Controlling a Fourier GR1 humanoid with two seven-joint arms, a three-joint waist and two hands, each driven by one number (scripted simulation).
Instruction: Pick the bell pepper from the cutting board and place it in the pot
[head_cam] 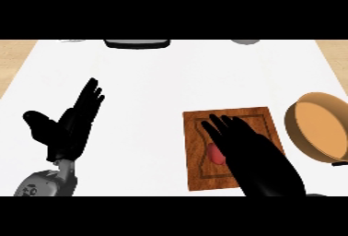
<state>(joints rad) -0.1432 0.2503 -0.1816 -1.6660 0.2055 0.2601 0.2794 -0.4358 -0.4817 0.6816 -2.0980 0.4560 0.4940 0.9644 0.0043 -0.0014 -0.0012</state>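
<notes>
- Red pepper (216, 155) is seen on the board (197, 175), mostly covered by the right hand (255, 154), fingers straight.
- Pot (319, 127) is placed right of it.
- Left hand (68, 124) is held open.

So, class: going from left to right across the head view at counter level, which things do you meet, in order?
Left hand, open and resting → cutting board with the red bell pepper on it, mostly under the right hand → pot at the right edge.
</notes>
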